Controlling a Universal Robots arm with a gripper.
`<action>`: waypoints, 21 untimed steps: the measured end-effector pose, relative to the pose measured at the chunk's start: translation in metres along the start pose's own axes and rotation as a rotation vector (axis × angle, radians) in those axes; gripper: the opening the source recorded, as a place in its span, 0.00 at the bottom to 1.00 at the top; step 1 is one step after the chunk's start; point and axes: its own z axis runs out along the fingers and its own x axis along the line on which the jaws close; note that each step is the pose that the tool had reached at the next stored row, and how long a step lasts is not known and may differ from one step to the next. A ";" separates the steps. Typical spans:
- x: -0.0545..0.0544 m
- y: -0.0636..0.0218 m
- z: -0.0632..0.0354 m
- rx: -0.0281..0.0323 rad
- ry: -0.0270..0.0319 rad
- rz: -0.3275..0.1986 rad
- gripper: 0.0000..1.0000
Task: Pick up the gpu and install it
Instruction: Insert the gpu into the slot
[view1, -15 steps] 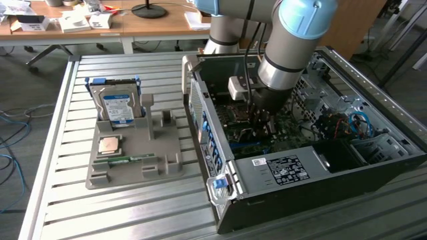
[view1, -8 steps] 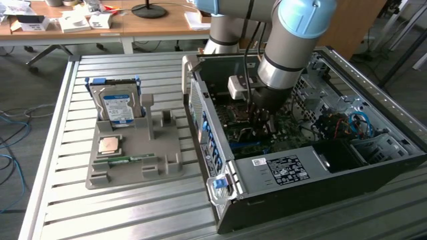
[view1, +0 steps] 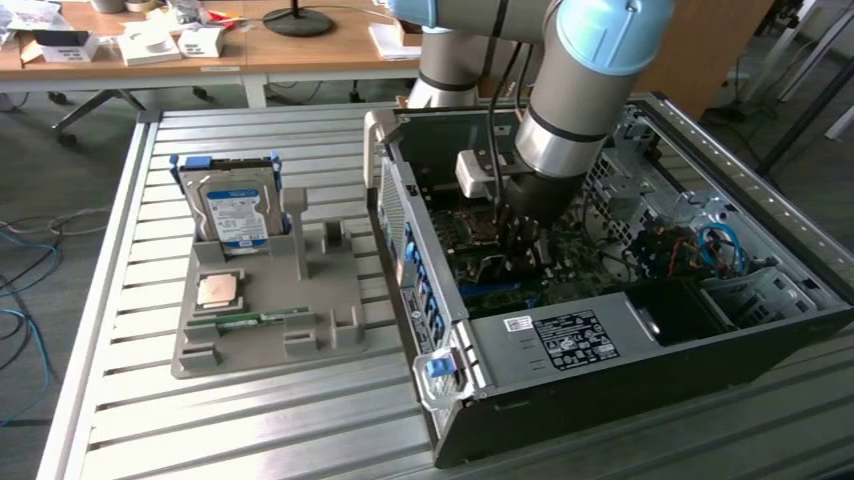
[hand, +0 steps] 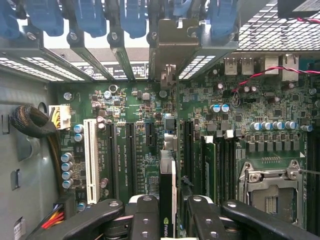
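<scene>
My gripper (hand: 168, 212) is inside the open computer case (view1: 561, 345), low over the green motherboard (hand: 250, 100). Its two black fingers (hand: 145, 220) are shut on the gpu (hand: 168, 185), which I see edge-on as a thin dark card with a small logo. The card runs from between the fingers toward its grey metal end bracket (hand: 167, 55) at the case's rear slot openings. It stands upright over the motherboard, between the black expansion slots (hand: 129, 155) and the memory slots. Whether it is seated in a slot I cannot tell. In the exterior view, the gripper (view1: 523, 235) hangs over the board.
A white expansion slot (hand: 91, 160) and a bare processor socket (hand: 272, 187) lie to either side of the card. On the slatted table, a grey holder (view1: 267, 300) carries a hard drive (view1: 238, 205), a processor chip (view1: 219, 290) and a green memory stick (view1: 254, 320). Cables are bunched at the case's right end in the exterior view.
</scene>
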 end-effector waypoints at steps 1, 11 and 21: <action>0.000 0.0000 -0.0001 0.0001 0.0005 0.000 0.26; 0.000 0.0001 -0.0045 0.0001 0.0008 0.001 0.26; 0.000 -0.0001 -0.0054 0.0013 0.0017 0.021 0.26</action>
